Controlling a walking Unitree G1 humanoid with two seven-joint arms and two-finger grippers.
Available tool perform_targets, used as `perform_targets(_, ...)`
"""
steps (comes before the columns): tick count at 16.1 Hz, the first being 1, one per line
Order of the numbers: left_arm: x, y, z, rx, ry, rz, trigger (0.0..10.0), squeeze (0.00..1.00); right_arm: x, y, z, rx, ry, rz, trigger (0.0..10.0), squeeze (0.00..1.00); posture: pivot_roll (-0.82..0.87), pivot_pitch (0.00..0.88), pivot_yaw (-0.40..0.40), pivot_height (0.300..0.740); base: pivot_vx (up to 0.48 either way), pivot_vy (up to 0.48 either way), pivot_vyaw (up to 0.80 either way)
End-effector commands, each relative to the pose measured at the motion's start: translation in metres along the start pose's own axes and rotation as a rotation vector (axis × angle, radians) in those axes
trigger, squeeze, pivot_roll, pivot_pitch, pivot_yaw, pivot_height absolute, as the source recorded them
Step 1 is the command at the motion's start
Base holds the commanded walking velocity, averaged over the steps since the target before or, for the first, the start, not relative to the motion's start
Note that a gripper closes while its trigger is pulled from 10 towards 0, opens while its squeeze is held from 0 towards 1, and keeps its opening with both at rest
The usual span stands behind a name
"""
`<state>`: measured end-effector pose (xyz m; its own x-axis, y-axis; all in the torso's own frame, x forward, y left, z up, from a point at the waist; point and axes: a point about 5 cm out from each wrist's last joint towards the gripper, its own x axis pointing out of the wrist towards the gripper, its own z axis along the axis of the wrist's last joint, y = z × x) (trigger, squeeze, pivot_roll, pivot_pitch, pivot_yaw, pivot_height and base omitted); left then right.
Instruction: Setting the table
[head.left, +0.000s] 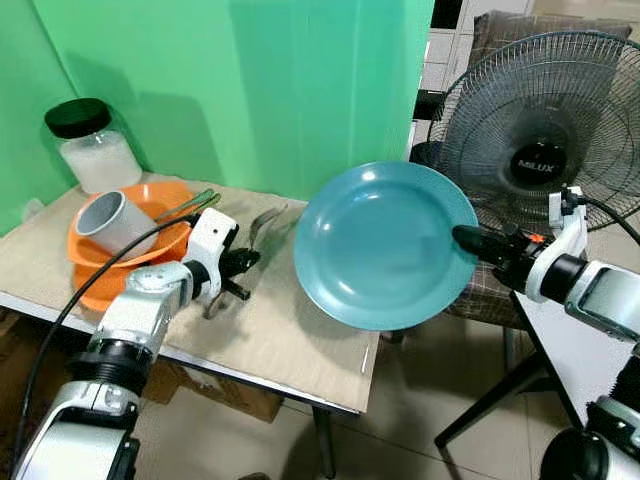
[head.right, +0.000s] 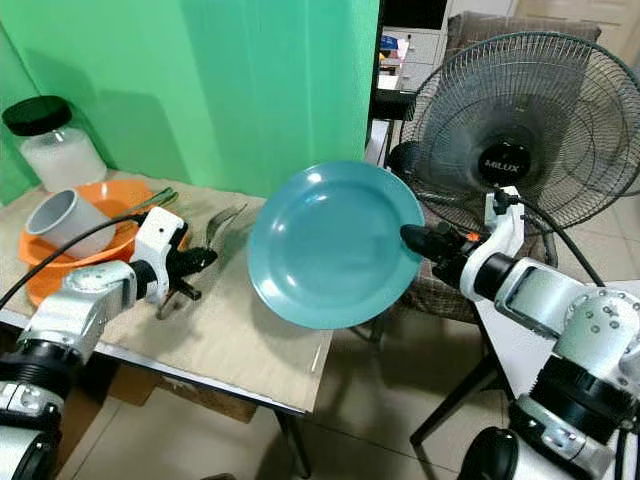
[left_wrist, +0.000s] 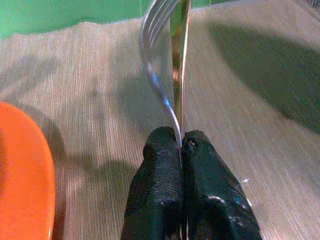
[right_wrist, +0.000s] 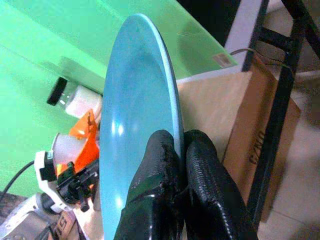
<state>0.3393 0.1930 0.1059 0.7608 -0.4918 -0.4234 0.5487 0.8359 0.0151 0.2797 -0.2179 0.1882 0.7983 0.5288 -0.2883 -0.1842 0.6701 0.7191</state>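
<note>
1. The right gripper (right_wrist: 181, 150) pinched the rim of a teal plate (head.left: 385, 245), its two black fingers pressed against either face of the edge.
2. The plate was held in the air, tilted steeply with its hollow facing the head camera, over the right end of the table (head.left: 290, 330) and partly beyond that edge.
3. The left gripper (left_wrist: 181, 145) was over the tabletop, its fingers closed tight on the thin handle of a metal fork (left_wrist: 160, 55) (the tines pointed away from the wrist).
4. The fork's head was in the air over the beige table mat (left_wrist: 250, 125), not touching it.
5. At the table's left end sat an orange bowl (head.left: 160, 200) on an orange plate (head.left: 95, 290), with a grey cup (head.left: 110, 222) lying tilted inside the bowl.
6. More cutlery handles (head.left: 195, 203) rested across the bowl's rim.
7. A jar (head.left: 92, 145) with a black lid stood behind the bowl, against the green backdrop (head.left: 250, 80).
8. A standing fan (head.left: 545, 130) was to the right, behind the held plate.
</note>
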Motion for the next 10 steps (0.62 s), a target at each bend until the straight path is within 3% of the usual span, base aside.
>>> perform_targets(1,-0.003,0.006,0.007,0.029,-0.018,0.023,10.0,1.00,-0.003,0.005,0.001,-0.011,-0.017,0.028,0.0,0.00,-0.14,0.003,0.076,0.740,0.000,0.000,0.00)
perform_targets(8,-0.017,0.006,0.034,0.088,-0.133,0.023,10.0,1.00,-0.003,0.013,-0.004,-0.042,-0.075,0.038,0.0,0.00,-0.13,0.000,0.070,0.740,0.000,0.000,0.00)
perform_targets(9,-0.027,0.004,0.043,0.121,-0.186,0.045,10.0,0.80,-0.006,0.020,-0.010,-0.096,-0.106,0.047,0.0,0.00,-0.13,0.000,0.082,0.740,0.000,0.000,0.00)
perform_targets(10,-0.031,0.003,0.046,0.129,-0.207,0.056,10.0,0.80,-0.007,0.023,-0.012,-0.117,-0.115,0.048,0.0,0.00,-0.13,0.000,0.082,0.740,0.000,0.000,0.00)
